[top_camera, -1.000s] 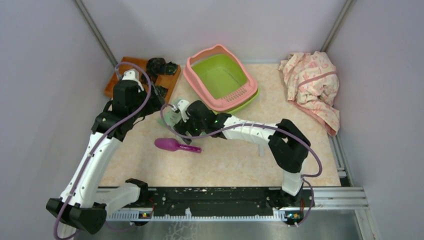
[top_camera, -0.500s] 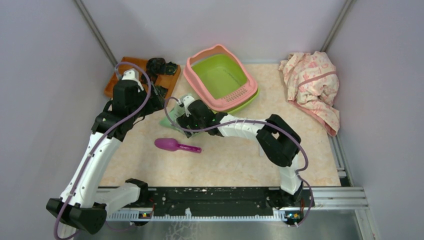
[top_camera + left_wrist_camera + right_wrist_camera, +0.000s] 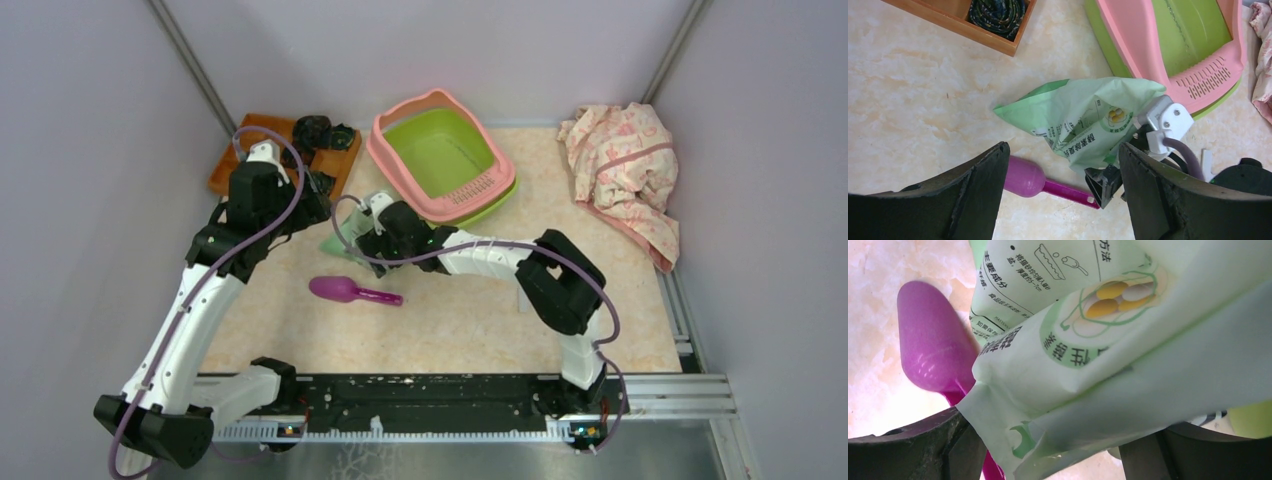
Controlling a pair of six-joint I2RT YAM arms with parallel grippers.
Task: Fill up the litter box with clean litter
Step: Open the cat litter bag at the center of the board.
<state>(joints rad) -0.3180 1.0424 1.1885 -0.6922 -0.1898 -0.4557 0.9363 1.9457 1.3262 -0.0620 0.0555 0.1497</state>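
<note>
The litter box (image 3: 381, 150), lime green with a pink rim and a slotted grate, stands at the back centre; it also shows in the left wrist view (image 3: 1158, 55). No litter granules show in it. My right gripper (image 3: 372, 235) is open around the lower end of a pale green printed bag (image 3: 338, 240), whose far corner rests on the table. The bag (image 3: 1098, 340) fills the gap between my right gripper's (image 3: 1058, 450) fingers. My left gripper (image 3: 310, 195) hovers open and empty above the bag (image 3: 1083, 120); its jaws (image 3: 1063, 150) stand wide apart.
A purple scoop (image 3: 348, 290) lies just in front of the bag, and shows too in the left wrist view (image 3: 1025, 177) and the right wrist view (image 3: 930, 350). A wooden tray (image 3: 235, 165) with a dark coil (image 3: 318, 130) stands back left. A floral cloth (image 3: 625, 165) lies back right.
My right arm has lowered its gripper a little. My left arm has hardly moved.
</note>
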